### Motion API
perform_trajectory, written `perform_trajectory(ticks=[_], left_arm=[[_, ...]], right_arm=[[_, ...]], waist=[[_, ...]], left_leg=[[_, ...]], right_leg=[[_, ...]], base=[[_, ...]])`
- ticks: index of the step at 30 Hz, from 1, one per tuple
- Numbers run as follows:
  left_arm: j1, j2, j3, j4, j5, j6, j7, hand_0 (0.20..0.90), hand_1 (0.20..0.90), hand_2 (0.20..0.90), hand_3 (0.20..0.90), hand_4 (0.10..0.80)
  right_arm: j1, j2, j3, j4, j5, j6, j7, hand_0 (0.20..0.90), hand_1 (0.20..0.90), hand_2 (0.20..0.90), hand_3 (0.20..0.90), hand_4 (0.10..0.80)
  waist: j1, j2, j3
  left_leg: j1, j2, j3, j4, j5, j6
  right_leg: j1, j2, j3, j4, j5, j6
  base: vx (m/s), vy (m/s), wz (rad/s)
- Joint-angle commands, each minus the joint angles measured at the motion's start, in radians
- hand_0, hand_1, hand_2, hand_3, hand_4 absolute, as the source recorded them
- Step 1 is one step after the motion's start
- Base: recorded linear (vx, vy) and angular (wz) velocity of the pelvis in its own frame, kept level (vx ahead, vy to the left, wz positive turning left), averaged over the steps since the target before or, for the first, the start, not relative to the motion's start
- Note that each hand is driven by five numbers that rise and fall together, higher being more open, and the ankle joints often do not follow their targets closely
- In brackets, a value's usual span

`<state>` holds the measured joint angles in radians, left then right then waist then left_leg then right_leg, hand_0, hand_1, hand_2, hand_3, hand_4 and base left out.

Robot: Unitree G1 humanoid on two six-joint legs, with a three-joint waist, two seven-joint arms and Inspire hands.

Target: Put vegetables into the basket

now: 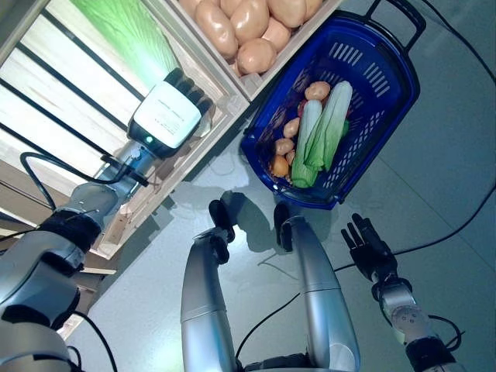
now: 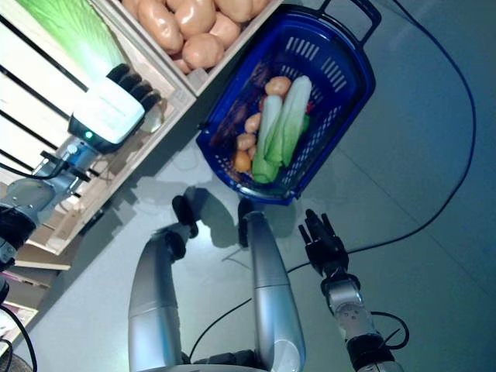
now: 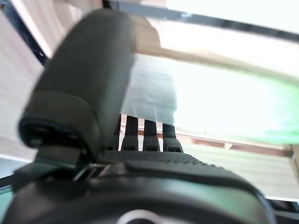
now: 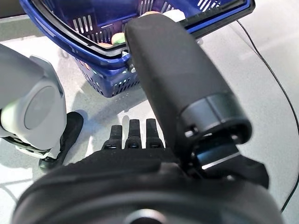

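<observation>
The blue basket (image 1: 377, 77) stands on the grey floor beside the wooden stand. In it lie two long green-and-white leafy vegetables (image 1: 325, 128), small potatoes (image 1: 317, 91) and a small orange vegetable (image 1: 280, 165). My left hand (image 1: 167, 112) reaches into the stand's shelf with its fingers (image 3: 145, 135) straight, right beside a long pale green leafy cabbage (image 1: 128, 35); it holds nothing. My right hand (image 1: 370, 248) hangs low over the floor, a little short of the basket's near rim, with straight fingers (image 4: 133, 135), and is empty.
The wooden stand (image 1: 225, 101) with crates and slatted shelves runs along the left, its corner close to the basket's left side. Grey floor (image 1: 449, 178) lies to the right of the basket.
</observation>
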<state>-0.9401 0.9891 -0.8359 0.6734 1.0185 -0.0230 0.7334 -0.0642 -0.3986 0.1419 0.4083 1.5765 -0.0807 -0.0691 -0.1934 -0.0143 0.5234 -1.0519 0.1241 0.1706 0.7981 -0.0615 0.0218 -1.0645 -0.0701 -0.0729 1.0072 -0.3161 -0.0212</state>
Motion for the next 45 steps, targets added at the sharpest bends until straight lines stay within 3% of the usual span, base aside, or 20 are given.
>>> perform_trajectory(ticks=[1,6,10,14,18,22,27,28,30,32,34,36,38,40,42,43,45], left_arm=[[-0.016,0.074,0.097,0.013,-0.015,0.043,0.02,0.3,0.3,0.3,0.3,0.4],[0.003,0.091,0.12,-0.026,-0.123,0.072,0.046,0.3,0.3,0.3,0.3,0.4],[0.03,0.09,0.177,-0.029,-0.192,0.064,0.152,0.3,0.3,0.3,0.3,0.4],[0.072,0.089,0.263,-0.056,-0.185,-0.028,0.239,0.3,0.3,0.3,0.3,0.4],[0.128,0.082,0.327,-0.104,-0.208,-0.072,0.289,0.3,0.3,0.3,0.3,0.4],[0.275,0.053,0.456,-0.207,-0.319,-0.167,0.319,0.3,0.3,0.3,0.3,0.4],[0.421,-0.032,0.589,-0.316,-0.459,-0.269,0.305,0.3,0.3,0.3,0.3,0.4],[0.474,-0.094,0.644,-0.365,-0.519,-0.33,0.292,0.3,0.3,0.3,0.3,0.4],[0.56,-0.191,0.726,-0.448,-0.607,-0.432,0.218,0.3,0.3,0.3,0.3,0.4],[0.597,-0.232,0.752,-0.486,-0.63,-0.483,0.18,0.3,0.3,0.3,0.3,0.4],[0.671,-0.328,0.803,-0.603,-0.777,-0.59,0.001,0.3,0.3,0.3,0.3,0.4],[0.69,-0.365,0.82,-0.66,-0.882,-0.625,-0.097,0.3,0.3,0.3,0.3,0.4],[0.716,-0.424,0.836,-0.734,-1.146,-0.672,-0.296,0.3,0.3,0.3,0.3,0.4],[0.729,-0.472,0.828,-0.765,-1.339,-0.663,-0.509,0.3,0.3,0.3,0.3,0.4],[0.736,-0.495,0.817,-0.786,-1.493,-0.627,-0.632,0.3,0.3,0.3,0.3,0.4],[0.753,-0.54,0.795,-0.799,-1.605,-0.584,-0.722,0.3,0.3,0.3,0.3,0.4],[0.769,-0.562,0.773,-0.804,-1.67,-0.534,-0.748,0.3,0.3,0.3,0.3,0.4]], right_arm=[[0.062,-0.059,-0.012,-0.099,-0.015,-0.023,-0.036,0.9,0.9,0.9,0.9,0.8],[0.07,-0.061,-0.016,-0.105,0.005,-0.014,-0.029,0.9,0.9,0.9,0.9,0.8],[0.072,-0.051,-0.01,-0.118,-0.009,-0.019,0.014,0.9,0.9,0.9,0.9,0.8],[0.072,-0.021,-0.008,-0.136,-0.06,-0.027,-0.006,0.9,0.9,0.9,0.9,0.8],[0.073,0.002,0.004,-0.138,-0.07,-0.044,-0.023,0.9,0.9,0.9,0.9,0.8],[0.098,0.033,-0.004,-0.135,-0.109,-0.058,-0.027,0.9,0.9,0.9,0.9,0.8],[0.112,0.066,-0.018,-0.143,-0.161,-0.081,-0.034,0.9,0.9,0.9,0.9,0.8],[0.115,0.082,-0.023,-0.144,-0.194,-0.091,-0.032,0.9,0.9,0.9,0.9,0.8],[0.122,0.103,-0.029,-0.15,-0.256,-0.114,-0.022,0.9,0.9,0.9,0.9,0.8],[0.128,0.111,-0.03,-0.156,-0.286,-0.128,-0.018,0.9,0.9,0.9,0.9,0.8],[0.151,0.127,-0.041,-0.18,-0.355,-0.142,-0.009,0.9,0.9,0.9,0.9,0.8],[0.156,0.13,-0.045,-0.195,-0.386,-0.145,-0.008,0.9,0.9,0.9,0.9,0.8],[0.157,0.141,-0.051,-0.182,-0.425,-0.166,0.02,0.9,0.9,0.9,0.9,0.8],[0.152,0.156,-0.052,-0.172,-0.401,-0.168,0.073,0.9,0.9,0.9,0.9,0.8],[0.144,0.158,-0.057,-0.167,-0.404,-0.166,0.099,0.9,0.9,0.9,0.9,0.8],[0.138,0.166,-0.057,-0.165,-0.434,-0.17,0.119,0.9,0.9,0.9,0.9,0.8],[0.134,0.166,-0.054,-0.18,-0.487,-0.173,0.123,0.9,0.9,0.9,0.9,0.8]], waist=[[0.005,-0.014,-0.003],[0.01,-0.013,-0.003],[0.017,-0.017,-0.003],[0.028,-0.022,-0.003],[0.039,-0.023,-0.004],[0.062,-0.02,-0.054],[0.096,-0.014,-0.094],[0.109,-0.012,-0.106],[0.127,-0.01,-0.123],[0.134,-0.01,-0.132],[0.151,-0.006,-0.159],[0.156,-0.005,-0.17],[0.171,-0.004,-0.196],[0.177,-0.006,-0.216],[0.181,-0.007,-0.232],[0.185,-0.006,-0.256],[0.189,-0.005,-0.281]], left_leg=[[0.038,0.015,0.002,0.117,-0.188,-0.007],[0.074,0.015,0.007,0.102,-0.186,-0.011],[0.137,0.013,0.01,0.075,-0.18,-0.016],[0.248,0.003,0.009,0.013,-0.159,-0.031],[0.341,-0.015,0.008,-0.063,-0.134,-0.043],[0.455,-0.048,0.005,-0.213,-0.062,-0.049],[0.559,-0.084,-0.012,-0.346,-0.017,-0.06],[0.59,-0.092,-0.023,-0.391,0.0,-0.064],[0.64,-0.096,-0.036,-0.459,0.022,-0.07],[0.659,-0.1,-0.046,-0.489,0.034,-0.072],[0.718,-0.103,-0.056,-0.568,0.06,-0.078],[0.742,-0.104,-0.06,-0.597,0.069,-0.078],[0.788,-0.107,-0.071,-0.649,0.079,-0.076],[0.829,-0.104,-0.075,-0.698,0.09,-0.078],[0.855,-0.104,-0.081,-0.723,0.096,-0.078],[0.879,-0.102,-0.085,-0.757,0.107,-0.08],[0.914,-0.102,-0.095,-0.793,0.115,-0.079]], right_leg=[[0.049,-0.021,-0.01,-0.141,0.146,0.022],[0.084,-0.023,-0.013,-0.143,0.134,0.022],[0.147,-0.021,-0.017,-0.163,0.127,0.024],[0.261,-0.019,-0.023,-0.223,0.131,0.024],[0.356,-0.018,-0.028,-0.291,0.141,0.026],[0.489,-0.018,-0.047,-0.435,0.174,0.016],[0.597,-0.032,-0.082,-0.557,0.194,0.024],[0.645,-0.033,-0.098,-0.615,0.205,0.026],[0.708,-0.027,-0.116,-0.686,0.217,0.027],[0.731,-0.023,-0.122,-0.71,0.221,0.028],[0.797,-0.012,-0.139,-0.77,0.227,0.029],[0.827,-0.007,-0.145,-0.797,0.23,0.029],[0.882,0.0,-0.157,-0.847,0.24,0.033],[0.926,0.002,-0.169,-0.892,0.254,0.04],[0.953,0.004,-0.169,-0.919,0.265,0.044],[0.98,0.002,-0.177,-0.953,0.281,0.05],[1.01,-0.002,-0.18,-0.983,0.299,0.059]], base=[[0.0,0.0,0.0],[0.002,0.006,0.0],[0.0,0.0,0.0],[0.011,0.002,0.0],[0.043,-0.023,0.07],[0.024,-0.056,0.11],[0.036,-0.047,0.15],[0.002,-0.072,0.11],[0.006,-0.086,0.16],[0.013,-0.043,0.16],[0.028,-0.041,0.1],[0.003,-0.049,0.18],[0.02,-0.082,0.16],[0.044,-0.073,0.06],[0.068,-0.066,0.1],[0.104,-0.074,0.11],[0.129,-0.066,0.07]])
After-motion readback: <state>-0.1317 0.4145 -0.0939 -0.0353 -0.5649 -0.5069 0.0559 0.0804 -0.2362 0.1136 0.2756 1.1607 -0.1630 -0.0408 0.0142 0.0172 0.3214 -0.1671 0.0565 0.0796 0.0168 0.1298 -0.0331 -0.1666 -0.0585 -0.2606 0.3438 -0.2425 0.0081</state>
